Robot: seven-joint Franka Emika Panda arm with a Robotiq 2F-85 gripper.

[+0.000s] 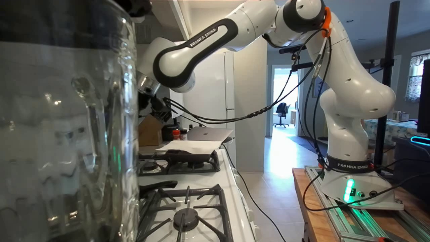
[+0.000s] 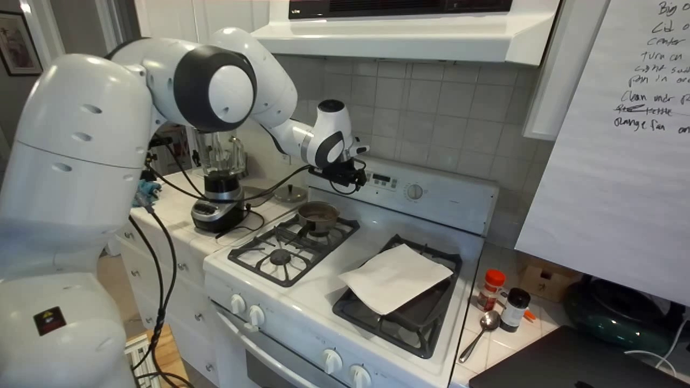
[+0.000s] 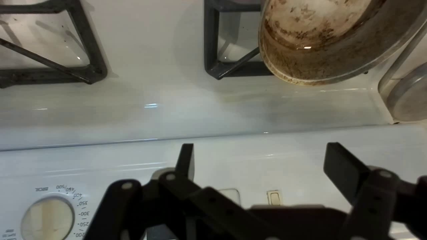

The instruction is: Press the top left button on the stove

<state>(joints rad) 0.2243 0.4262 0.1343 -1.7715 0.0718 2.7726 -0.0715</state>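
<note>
White is the colour of most of what I'm working with: the stove [image 2: 318, 275] stands with its back panel [image 2: 453, 202] rising at the rear, and my hand [image 3: 262, 163] hangs in front of the left part of that panel. The fingers [image 3: 343, 170] are spread wide, with nothing between them. I judge the approach mostly done and the press not yet made: I see no contact with a button, though the gap is hard to gauge from here. In the wrist view, where the panel appears inverted, a pale rocker switch [image 3: 274, 198] shows between the fingers, near a rounded pad [image 3: 230, 195] that the hand partly covers. My guess is that the switch, or something hidden close by, is the top left button; I can't confirm which. The display [image 2: 381, 177] is too small to read, so it gives me no result to check. What's left, as I see it, is to settle on the target, probably draw the fingers together into one blunt tip, line up, push and back off, keeping clear of the oven dial [image 2: 414, 192] further right on the panel.
</note>
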